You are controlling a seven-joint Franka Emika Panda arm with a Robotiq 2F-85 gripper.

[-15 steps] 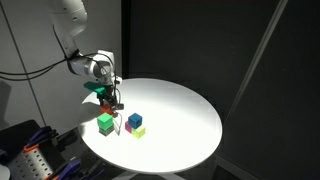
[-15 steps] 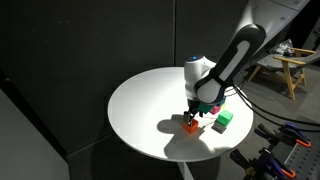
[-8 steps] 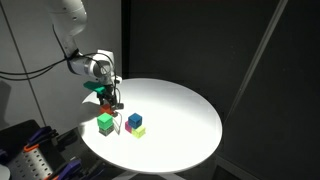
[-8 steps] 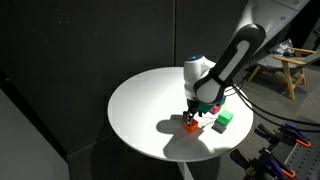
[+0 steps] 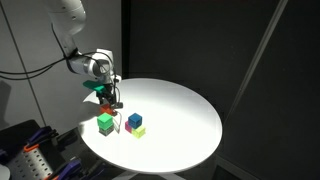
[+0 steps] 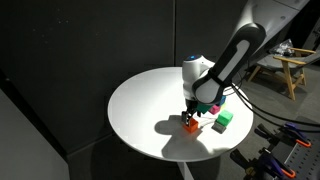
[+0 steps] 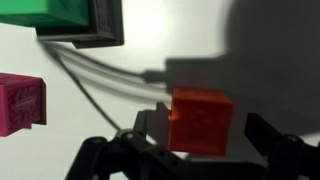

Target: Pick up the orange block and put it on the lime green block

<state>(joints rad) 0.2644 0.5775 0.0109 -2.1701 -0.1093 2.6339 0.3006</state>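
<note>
The end effector (image 7: 190, 160) is hovering low over the white round surface (image 6: 140, 95), its jaws standing open. In the wrist view, its two dark fingers (image 7: 285, 150) are straddling the orange block (image 7: 200, 120), which is sitting on the surface between them. A sliver of white is showing between the block's right face and the finger on that side. On the left, whether the finger is touching the block cannot be told. Nothing is being lifted.

Beyond the fingers in the wrist view, a magenta block (image 7: 20, 102) is lying at nine o'clock from the orange one, well apart from it. Farther on, at about ten o'clock, the lime green block (image 7: 50, 10) is sitting partly cut off by the edge of the picture, one side in shadow.

In an exterior view, a blue block (image 5: 134, 120) and a paler yellow-green block (image 5: 138, 131) are resting close together at about three o'clock from the lime green one. The arm (image 6: 230, 60) is reaching down over the surface's rim.
</note>
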